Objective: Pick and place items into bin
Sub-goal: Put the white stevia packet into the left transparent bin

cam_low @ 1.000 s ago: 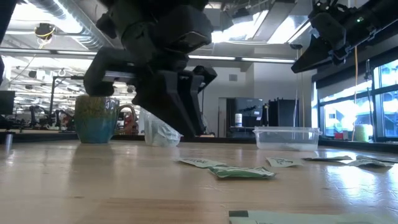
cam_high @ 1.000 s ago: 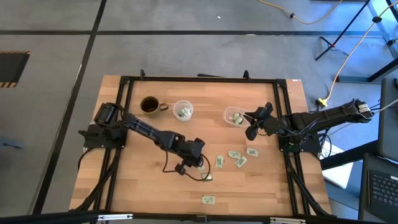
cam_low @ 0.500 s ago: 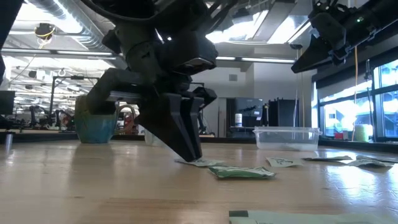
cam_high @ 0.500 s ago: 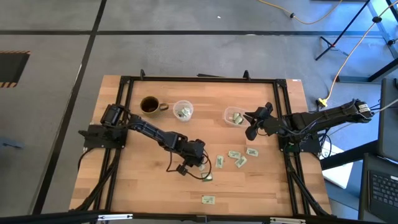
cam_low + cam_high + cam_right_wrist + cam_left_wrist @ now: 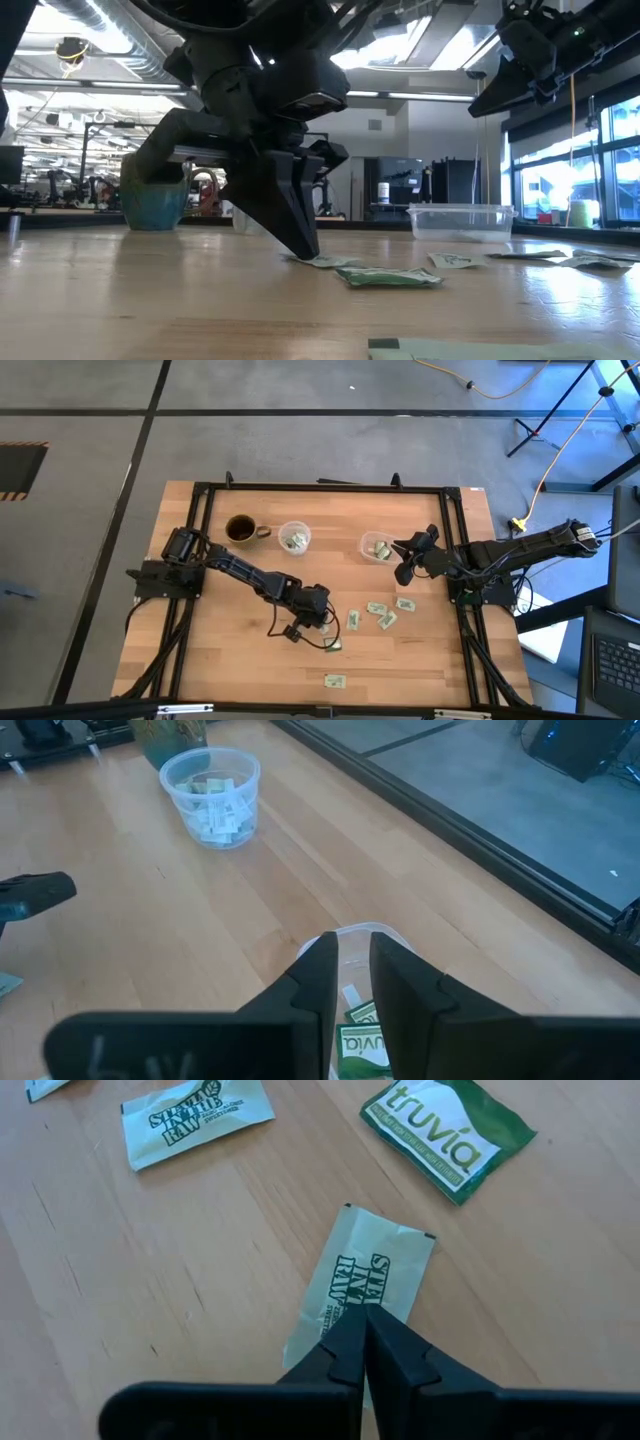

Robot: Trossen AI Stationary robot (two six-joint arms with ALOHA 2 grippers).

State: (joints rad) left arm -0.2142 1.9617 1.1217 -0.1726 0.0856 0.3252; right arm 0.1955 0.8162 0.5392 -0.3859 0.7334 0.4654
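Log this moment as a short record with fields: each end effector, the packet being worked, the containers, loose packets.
left end effector: down at the table, fingers shut on the pale Stevia packet
right end effector: raised above the clear tub, holding nothing visible
clear cup: holds packets, beside the mug
loose packets: Truvia packet and another Stevia packet lie close by

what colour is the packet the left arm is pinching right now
Pale green with dark lettering; the packet shows best in the left wrist view.

Seven loose packets [image 5: 377, 608], two clear tubs [image 5: 294, 538], one mug [image 5: 241, 529].
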